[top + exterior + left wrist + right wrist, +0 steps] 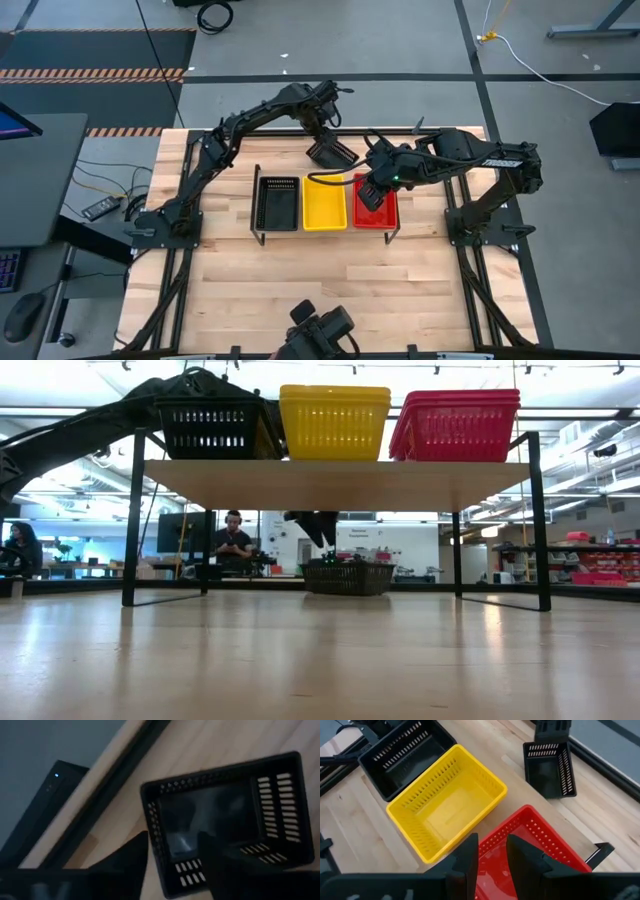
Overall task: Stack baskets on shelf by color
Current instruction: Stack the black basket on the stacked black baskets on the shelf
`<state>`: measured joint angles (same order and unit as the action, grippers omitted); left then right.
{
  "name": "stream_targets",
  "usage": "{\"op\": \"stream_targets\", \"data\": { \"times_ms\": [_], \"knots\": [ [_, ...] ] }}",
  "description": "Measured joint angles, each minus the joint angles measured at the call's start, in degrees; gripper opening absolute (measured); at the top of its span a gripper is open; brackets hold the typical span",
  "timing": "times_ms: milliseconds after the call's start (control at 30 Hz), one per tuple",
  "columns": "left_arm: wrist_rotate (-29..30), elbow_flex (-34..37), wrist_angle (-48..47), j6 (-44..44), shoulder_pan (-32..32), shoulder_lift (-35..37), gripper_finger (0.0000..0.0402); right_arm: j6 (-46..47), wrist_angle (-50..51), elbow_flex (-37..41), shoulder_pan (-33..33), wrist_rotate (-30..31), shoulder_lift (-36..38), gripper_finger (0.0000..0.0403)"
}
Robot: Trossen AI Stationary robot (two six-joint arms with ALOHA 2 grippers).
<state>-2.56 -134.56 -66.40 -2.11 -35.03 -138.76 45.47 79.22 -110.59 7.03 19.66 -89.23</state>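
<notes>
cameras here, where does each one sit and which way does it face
High view: above the table, looking straight down; both arms show.
Low view: at tabletop height, looking level under the wooden-topped shelf.
Left wrist view: looks past the left end effector at a loose black plastic mesh basket.
Right wrist view: looks past the right end effector, whose fingers hover above the red plastic mesh basket.
Both wrist views share that black basket.

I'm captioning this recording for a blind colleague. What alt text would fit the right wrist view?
The right gripper's two dark fingers hover above a red basket, beside a yellow basket and a black basket lined up on the shelf. Farther off, another black basket sits on the wooden table, under the left gripper.
</notes>
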Motion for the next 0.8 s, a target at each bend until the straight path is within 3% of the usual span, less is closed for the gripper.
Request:
{"op": "stream_targets", "data": {
  "times_ms": [200,433,633,800],
  "knots": [
    [-0.23,0.04,-1.72,-0.4,-1.17,-2.86,0.0227,2.15,0.11,0.0,0.03,-1.59,0.02,0.0105],
    [-1.67,0.09,-5.21,0.09,-1.41,-5.81,0.0232,2.78,0.24,0.0,0.11,-1.75,0.0,0.0105],
    [-1.18,0.04,-2.23,1.54,-0.48,-5.77,0.0197,2.73,0.32,0.0,0.11,-1.68,0.0,0.0105],
    [-0.95,0.04,-2.05,2.5,-0.12,-5.77,0.012,2.69,0.31,0.0,0.07,-1.69,0.0,0.0105]
  ]
}}
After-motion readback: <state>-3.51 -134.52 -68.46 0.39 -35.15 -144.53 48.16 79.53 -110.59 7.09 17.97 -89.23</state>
